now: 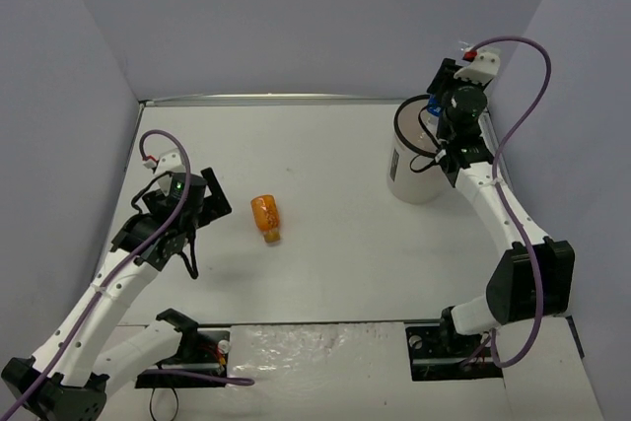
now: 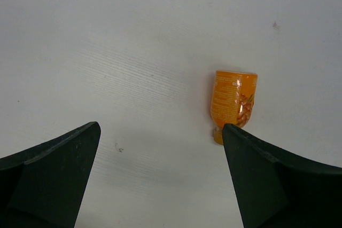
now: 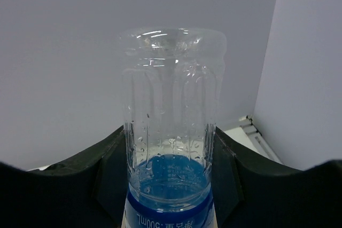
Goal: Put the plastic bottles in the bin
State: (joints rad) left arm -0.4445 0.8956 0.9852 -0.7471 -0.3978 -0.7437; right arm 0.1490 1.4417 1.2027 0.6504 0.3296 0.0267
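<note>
Your right end effector (image 3: 171, 150) grips the blue-label bottle (image 3: 171, 121) over the bin (image 1: 406, 182), so release there. Your left end effector (image 2: 160, 129), spread wide, takes the orange bottle (image 2: 234, 102) next.

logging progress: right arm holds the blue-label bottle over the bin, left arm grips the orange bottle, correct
No: the jaws of the left arm are open, and the orange bottle lies on the table beyond them, per the left wrist view. The rest stands.
</note>
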